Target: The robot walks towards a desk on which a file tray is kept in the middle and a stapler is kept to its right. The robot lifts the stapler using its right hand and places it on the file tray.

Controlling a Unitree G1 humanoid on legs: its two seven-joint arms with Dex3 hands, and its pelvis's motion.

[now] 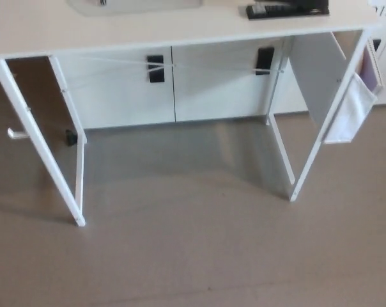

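Ahead, a white desk [180,29] carries a tray [135,5] and, well to its right, a black stapler [287,9]. The fingers are out of view; their state cannot be told.

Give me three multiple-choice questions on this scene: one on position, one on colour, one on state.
1. Where is the stapler relative to the file tray? A on it; B to its right; C to its left.
2. What colour is the desk? A white; B black; C red.
3. The stapler is: A lifted in the air; B stacked on the tray; C resting on the desk.
Answers: 1 B, it lies apart on the tray's right. 2 A, top and legs are white. 3 C, it lies flat on the desktop.
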